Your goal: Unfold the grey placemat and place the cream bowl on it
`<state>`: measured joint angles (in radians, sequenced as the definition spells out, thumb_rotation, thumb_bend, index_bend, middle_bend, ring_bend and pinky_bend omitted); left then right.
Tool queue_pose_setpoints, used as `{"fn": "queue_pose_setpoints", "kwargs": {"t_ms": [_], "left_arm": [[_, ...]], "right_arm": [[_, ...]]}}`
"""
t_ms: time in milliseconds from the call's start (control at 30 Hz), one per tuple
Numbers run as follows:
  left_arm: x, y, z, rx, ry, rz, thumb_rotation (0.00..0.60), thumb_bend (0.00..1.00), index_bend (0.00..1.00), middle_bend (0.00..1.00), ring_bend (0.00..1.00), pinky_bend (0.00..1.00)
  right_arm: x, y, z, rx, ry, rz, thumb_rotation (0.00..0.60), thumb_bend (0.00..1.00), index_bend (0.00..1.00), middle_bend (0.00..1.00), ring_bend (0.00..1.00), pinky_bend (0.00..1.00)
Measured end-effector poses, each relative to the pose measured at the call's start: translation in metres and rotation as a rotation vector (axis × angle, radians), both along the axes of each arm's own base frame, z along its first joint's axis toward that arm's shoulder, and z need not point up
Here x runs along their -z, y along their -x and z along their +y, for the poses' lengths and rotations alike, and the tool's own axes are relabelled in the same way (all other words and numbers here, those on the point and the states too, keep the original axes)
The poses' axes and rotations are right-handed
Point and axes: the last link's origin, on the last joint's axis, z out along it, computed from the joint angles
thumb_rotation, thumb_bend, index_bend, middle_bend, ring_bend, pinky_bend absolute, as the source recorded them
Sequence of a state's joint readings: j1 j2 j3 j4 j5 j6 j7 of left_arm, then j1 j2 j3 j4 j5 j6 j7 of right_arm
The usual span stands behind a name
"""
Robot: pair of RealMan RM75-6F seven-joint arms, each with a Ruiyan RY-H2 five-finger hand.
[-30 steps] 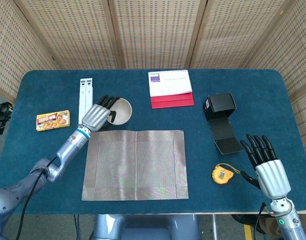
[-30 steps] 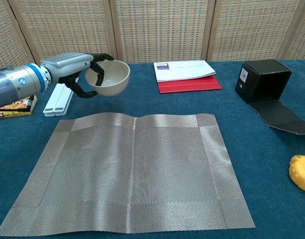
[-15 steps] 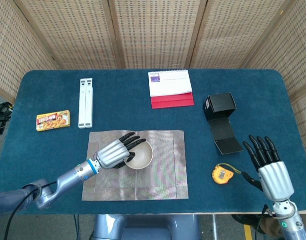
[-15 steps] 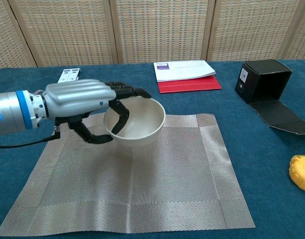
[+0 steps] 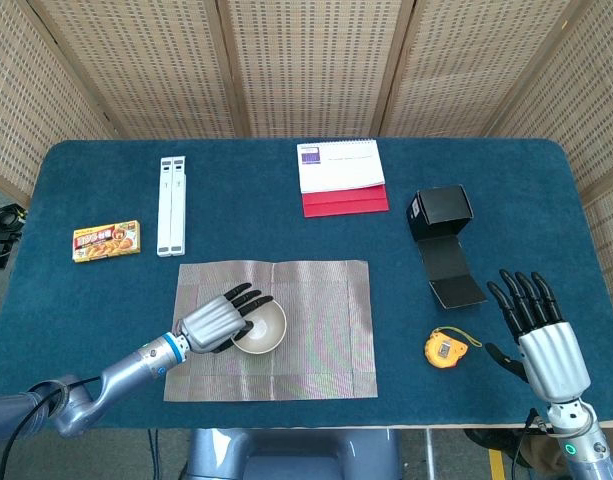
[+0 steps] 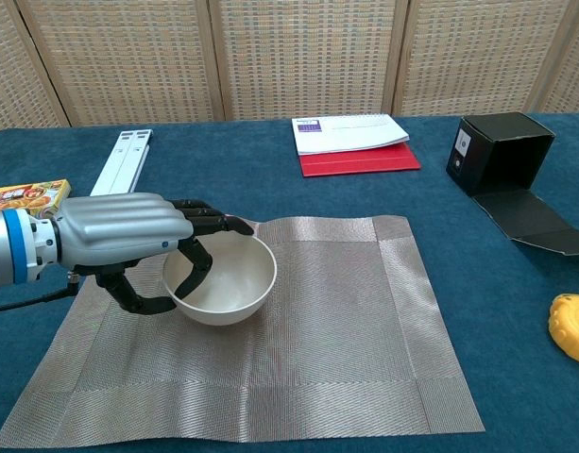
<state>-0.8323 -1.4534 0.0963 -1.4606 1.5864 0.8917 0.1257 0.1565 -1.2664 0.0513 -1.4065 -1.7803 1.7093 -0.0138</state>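
Observation:
The grey placemat (image 5: pixel 316 330) (image 6: pixel 346 330) lies unfolded and flat on the blue table. The cream bowl (image 5: pixel 260 327) (image 6: pixel 223 279) is on the mat's left half, upright. My left hand (image 5: pixel 215 320) (image 6: pixel 128 241) grips the bowl by its left rim, with fingers hooked inside it and the thumb under the outer wall. My right hand (image 5: pixel 539 330) hovers at the table's front right corner with its fingers spread and nothing in it; the chest view does not show it.
A white folded stand (image 5: pixel 171 205) and a yellow food box (image 5: pixel 106 240) lie at the left. A calendar on a red folder (image 5: pixel 342 177) is at the back. An open black box (image 5: pixel 444 235) and a yellow tape measure (image 5: pixel 442 349) lie at the right.
My left hand carried the bowl from the table behind the mat onto the mat, then drew it left and lowered it to the mat's left half. The right hand stayed still.

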Motion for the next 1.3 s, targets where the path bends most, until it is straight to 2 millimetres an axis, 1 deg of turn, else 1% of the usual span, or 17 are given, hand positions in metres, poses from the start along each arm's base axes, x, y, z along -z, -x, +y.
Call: {"fn": "queue_pose_setpoints", "kwargs": {"t_ms": [167, 267, 300, 367, 400, 433, 500, 533, 633, 733, 833, 1000, 1133, 1233, 1300], "left_arm": [[0.004, 0.001, -0.003, -0.006, 0.007, 0.009, 0.6, 0.51, 0.65, 0.0, 0.0, 0.0], [0.006, 0.004, -0.004, -0.01, 0.01, 0.022, 0.6, 0.48, 0.6, 0.0, 0.0, 0.0], [0.007, 0.005, -0.005, -0.013, 0.011, 0.025, 0.6, 0.42, 0.56, 0.0, 0.0, 0.0], [0.007, 0.006, -0.006, -0.022, 0.012, 0.027, 0.6, 0.23, 0.44, 0.0, 0.0, 0.0], [0.007, 0.007, -0.006, -0.027, 0.014, 0.028, 0.6, 0.11, 0.33, 0.0, 0.0, 0.0], [0.006, 0.007, -0.007, -0.031, 0.015, 0.028, 0.6, 0.04, 0.21, 0.0, 0.0, 0.0], [0.004, 0.007, -0.007, -0.04, 0.018, 0.027, 0.6, 0.0, 0.05, 0.0, 0.0, 0.0], [0.002, 0.007, -0.007, -0.043, 0.017, 0.023, 0.6, 0.0, 0.01, 0.0, 0.0, 0.0], [-0.004, 0.006, -0.006, -0.046, 0.002, -0.004, 0.6, 0.0, 0.0, 0.0, 0.0, 0.0], [-0.015, 0.004, -0.005, -0.048, -0.025, -0.05, 0.6, 0.0, 0.0, 0.0, 0.0, 0.0], [-0.033, 0.004, -0.004, -0.053, -0.077, -0.117, 0.6, 0.0, 0.0, 0.0, 0.0, 0.0], [-0.078, 0.012, -0.006, -0.095, -0.216, -0.252, 0.6, 0.0, 0.0, 0.0, 0.0, 0.0], [-0.112, 0.029, -0.017, -0.159, -0.363, -0.327, 0.6, 0.0, 0.0, 0.0, 0.0, 0.0], [-0.138, 0.052, -0.034, -0.237, -0.535, -0.327, 0.6, 0.0, 0.0, 0.0, 0.0, 0.0], [-0.15, 0.066, -0.046, -0.29, -0.621, -0.29, 0.6, 0.0, 0.0, 0.0, 0.0, 0.0]], "right_arm": [[0.0, 0.0, 0.0, -0.001, 0.0, -0.001, 0.6, 0.0, 0.01, 0.0, 0.0, 0.0], [0.0, -0.001, 0.0, -0.003, 0.0, -0.002, 0.6, 0.0, 0.01, 0.0, 0.0, 0.0], [0.0, -0.001, 0.001, -0.004, 0.0, -0.002, 0.6, 0.0, 0.01, 0.0, 0.0, 0.0], [-0.001, -0.001, 0.001, -0.005, 0.0, -0.003, 0.6, 0.0, 0.01, 0.0, 0.0, 0.0], [-0.001, -0.001, 0.001, -0.006, 0.0, -0.004, 0.6, 0.0, 0.01, 0.0, 0.0, 0.0], [-0.001, -0.001, 0.001, -0.007, 0.001, -0.004, 0.6, 0.0, 0.01, 0.0, 0.0, 0.0], [-0.001, -0.002, 0.002, -0.01, 0.002, -0.006, 0.6, 0.0, 0.01, 0.0, 0.0, 0.0], [-0.001, -0.002, 0.002, -0.012, 0.002, -0.007, 0.6, 0.0, 0.01, 0.0, 0.0, 0.0], [-0.002, -0.003, 0.003, -0.016, 0.003, -0.008, 0.6, 0.0, 0.01, 0.0, 0.0, 0.0], [-0.003, -0.003, 0.004, -0.017, 0.006, -0.01, 0.6, 0.0, 0.01, 0.0, 0.0, 0.0], [-0.004, -0.002, 0.004, -0.013, 0.008, -0.01, 0.6, 0.0, 0.01, 0.0, 0.0, 0.0], [-0.006, -0.001, 0.003, -0.008, 0.016, -0.009, 0.6, 0.0, 0.01, 0.0, 0.0, 0.0], [-0.006, 0.002, 0.001, 0.008, 0.02, -0.003, 0.6, 0.0, 0.01, 0.0, 0.0, 0.0], [-0.006, 0.006, -0.002, 0.035, 0.022, 0.009, 0.6, 0.0, 0.01, 0.0, 0.0, 0.0], [-0.005, 0.008, -0.004, 0.045, 0.026, 0.016, 0.6, 0.0, 0.01, 0.0, 0.0, 0.0]]}}
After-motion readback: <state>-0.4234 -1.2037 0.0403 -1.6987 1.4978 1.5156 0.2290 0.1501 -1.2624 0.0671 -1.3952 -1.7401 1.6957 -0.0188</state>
